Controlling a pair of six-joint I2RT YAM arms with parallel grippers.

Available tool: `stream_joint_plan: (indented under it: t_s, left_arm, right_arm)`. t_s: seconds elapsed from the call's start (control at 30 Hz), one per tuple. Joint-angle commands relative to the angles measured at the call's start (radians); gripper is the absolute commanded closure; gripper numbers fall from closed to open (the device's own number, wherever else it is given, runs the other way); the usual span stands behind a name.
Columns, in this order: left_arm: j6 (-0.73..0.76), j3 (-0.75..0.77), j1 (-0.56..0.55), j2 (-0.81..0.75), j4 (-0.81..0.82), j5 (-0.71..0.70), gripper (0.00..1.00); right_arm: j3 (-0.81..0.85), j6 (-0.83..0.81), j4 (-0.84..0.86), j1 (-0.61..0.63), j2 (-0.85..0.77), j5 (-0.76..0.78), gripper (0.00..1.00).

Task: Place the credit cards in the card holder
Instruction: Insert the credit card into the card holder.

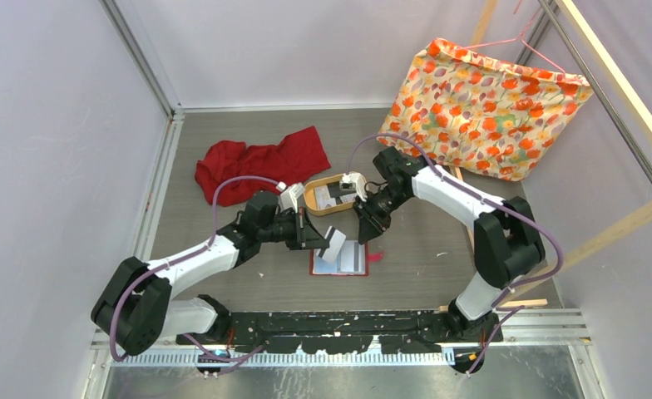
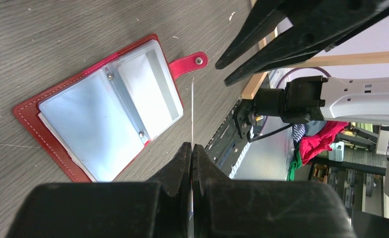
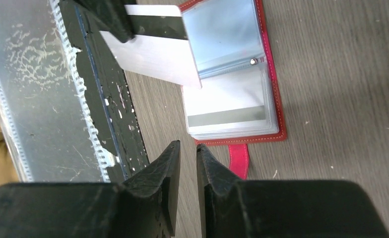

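The red card holder [image 1: 340, 261] lies open on the table with its clear pockets up, and also shows in both wrist views [image 2: 103, 114] [image 3: 232, 74]. One pocket holds a pale card with a grey stripe [image 3: 227, 116]. My left gripper [image 1: 323, 238] [image 2: 192, 147] is shut on a credit card [image 1: 335, 243], seen edge-on as a thin white line [image 2: 192, 109] beside the holder's snap tab [image 2: 188, 63]. From the right wrist that card [image 3: 153, 54] hangs tilted over the holder's edge. My right gripper [image 1: 364, 233] [image 3: 187, 147] hovers just right of the holder, jaws slightly apart and empty.
An oval wooden tray [image 1: 313, 197] with more cards in it stands just behind the holder. A red cloth [image 1: 260, 162] lies at the back left. A floral fabric bag [image 1: 489, 108] hangs from a wooden frame at the back right. The arms' black base rail [image 1: 348, 328] runs along the near edge.
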Motion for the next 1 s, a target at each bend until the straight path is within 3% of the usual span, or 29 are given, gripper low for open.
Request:
stream_joint_plan:
  t_s: [0.0,0.23,0.43,0.63,0.97]
  left_arm:
    - [-0.003,0.013,0.004,-0.007,0.016,-0.033,1.0]
    - [-0.075,-0.034,0.007,0.1,0.186,-0.016,1.0]
    - [-0.031,-0.06,0.007,0.085,0.177,-0.058,1.0]
    - [-0.005,-0.121,0.007,0.048,0.248,-0.069,1.0]
    - [-0.012,-0.152,0.007,0.07,0.32,-0.061,1.0]
  right_arm:
    - [-0.01,0.091,0.082,0.006,0.04,-0.033,0.76]
    - [0.003,0.167,0.106,0.006,0.144,-0.016,0.76]
    - [0.024,0.14,0.068,0.005,0.171,0.072,0.73]
    - [0.011,0.149,0.043,-0.071,0.135,0.059,0.58]
    - [0.017,0.22,0.072,-0.076,0.198,0.108,0.55]
